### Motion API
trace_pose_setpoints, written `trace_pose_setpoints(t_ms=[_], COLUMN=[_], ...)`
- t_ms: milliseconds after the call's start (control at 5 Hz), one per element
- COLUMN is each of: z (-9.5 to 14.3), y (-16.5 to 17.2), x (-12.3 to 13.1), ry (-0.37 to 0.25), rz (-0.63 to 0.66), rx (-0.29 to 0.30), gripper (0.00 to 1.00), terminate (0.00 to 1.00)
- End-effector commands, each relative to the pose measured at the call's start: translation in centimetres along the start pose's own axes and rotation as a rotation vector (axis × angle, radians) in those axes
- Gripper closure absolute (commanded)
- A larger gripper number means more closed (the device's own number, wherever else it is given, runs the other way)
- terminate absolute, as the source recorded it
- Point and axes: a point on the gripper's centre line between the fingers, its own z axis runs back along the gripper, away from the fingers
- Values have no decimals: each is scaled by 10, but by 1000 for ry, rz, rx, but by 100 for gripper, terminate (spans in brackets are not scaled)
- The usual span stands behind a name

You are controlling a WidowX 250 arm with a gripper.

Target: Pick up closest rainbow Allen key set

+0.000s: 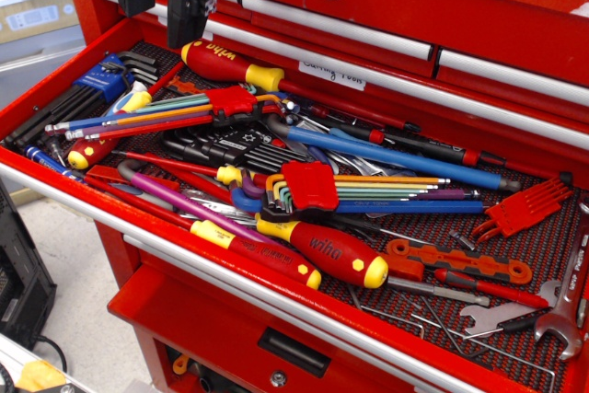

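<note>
The rainbow Allen key set (228, 102) lies in the open drawer at the back left. Its red holder clamps long thin blue, teal, orange and red keys that fan out to the left and end in silvery tips. My gripper (156, 2) hangs at the top left, above and behind the set, in front of the upper drawers. Its two black fingers (187, 6) stand apart with nothing between them. It is well above the tools and touches none of them.
A second red-holder set (309, 185) with thick yellow, purple and blue bent ends lies mid-drawer. A blue-holder set of black keys (99, 81) lies at the far left. Red-and-yellow screwdrivers (230, 65) (322, 250), a blue tool (396, 156) and wrenches (563, 315) crowd the drawer, behind its front rail (230, 284).
</note>
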Motion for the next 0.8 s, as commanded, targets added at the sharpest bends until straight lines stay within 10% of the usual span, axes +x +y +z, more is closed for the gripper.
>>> trace_pose_setpoints(t_ms=[0,600], z=[-21,-60], y=[17,27], x=[6,13], ry=[-88,-145], rz=[-68,-109], rx=[64,5], gripper=[0,0], terminate=[0,0])
